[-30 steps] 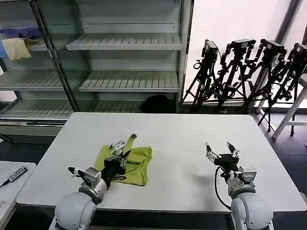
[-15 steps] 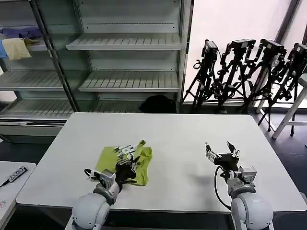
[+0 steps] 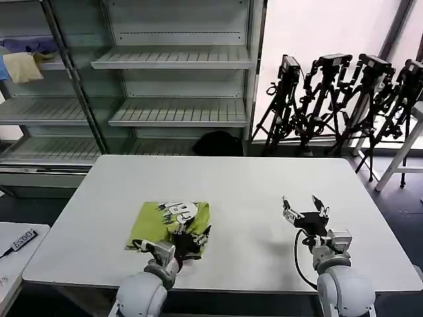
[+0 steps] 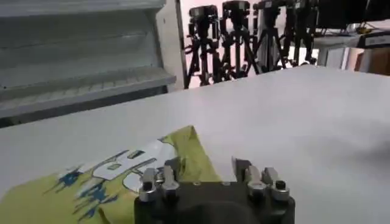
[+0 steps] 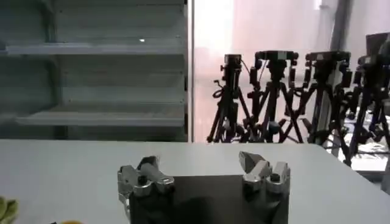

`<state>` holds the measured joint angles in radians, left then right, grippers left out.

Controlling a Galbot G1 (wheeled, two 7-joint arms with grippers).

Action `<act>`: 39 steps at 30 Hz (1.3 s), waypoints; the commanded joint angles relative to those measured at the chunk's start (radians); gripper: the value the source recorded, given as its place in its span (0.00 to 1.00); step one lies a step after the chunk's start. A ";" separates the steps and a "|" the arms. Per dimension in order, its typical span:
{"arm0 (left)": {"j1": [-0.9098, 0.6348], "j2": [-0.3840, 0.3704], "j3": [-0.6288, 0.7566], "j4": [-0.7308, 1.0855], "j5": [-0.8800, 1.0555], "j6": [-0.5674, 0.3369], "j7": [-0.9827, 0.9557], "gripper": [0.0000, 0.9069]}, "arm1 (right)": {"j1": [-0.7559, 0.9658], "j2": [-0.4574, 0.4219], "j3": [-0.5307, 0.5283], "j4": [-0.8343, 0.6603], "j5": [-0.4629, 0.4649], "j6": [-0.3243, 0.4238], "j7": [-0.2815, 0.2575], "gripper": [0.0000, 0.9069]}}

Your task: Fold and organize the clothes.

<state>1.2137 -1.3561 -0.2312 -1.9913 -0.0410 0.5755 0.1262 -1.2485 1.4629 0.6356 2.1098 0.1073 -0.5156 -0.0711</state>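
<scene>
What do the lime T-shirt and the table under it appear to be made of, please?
T-shirt: soft matte knit fabric, probably cotton; it lies limp and creased, its white-and-black print facing up. Table: smooth, hard white top, likely laminate or painted board; flat with a faint sheen.

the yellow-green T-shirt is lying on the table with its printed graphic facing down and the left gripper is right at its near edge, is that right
Not quite: the graphic faces up. The head view shows the white-and-black print on top of the T-shirt, and the left wrist view shows it too. The rest holds: the shirt lies on the table with the left gripper at its near edge.
</scene>
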 commanded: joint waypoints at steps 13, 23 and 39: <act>-0.003 -0.034 0.003 -0.058 -0.127 -0.104 -0.025 1.00 | -0.004 0.007 -0.006 -0.002 -0.015 0.004 -0.001 1.00; -0.028 0.118 -0.397 0.011 -0.211 -0.236 0.037 1.00 | -0.005 -0.024 -0.041 -0.033 0.035 0.116 -0.056 1.00; 0.011 0.136 -0.454 0.121 -0.123 -0.166 0.058 1.00 | 0.003 -0.149 -0.057 -0.108 0.128 0.214 -0.102 1.00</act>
<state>1.2186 -1.2492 -0.5966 -1.9230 -0.1905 0.3892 0.1655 -1.2419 1.3597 0.5813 2.0268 0.1987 -0.3543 -0.1535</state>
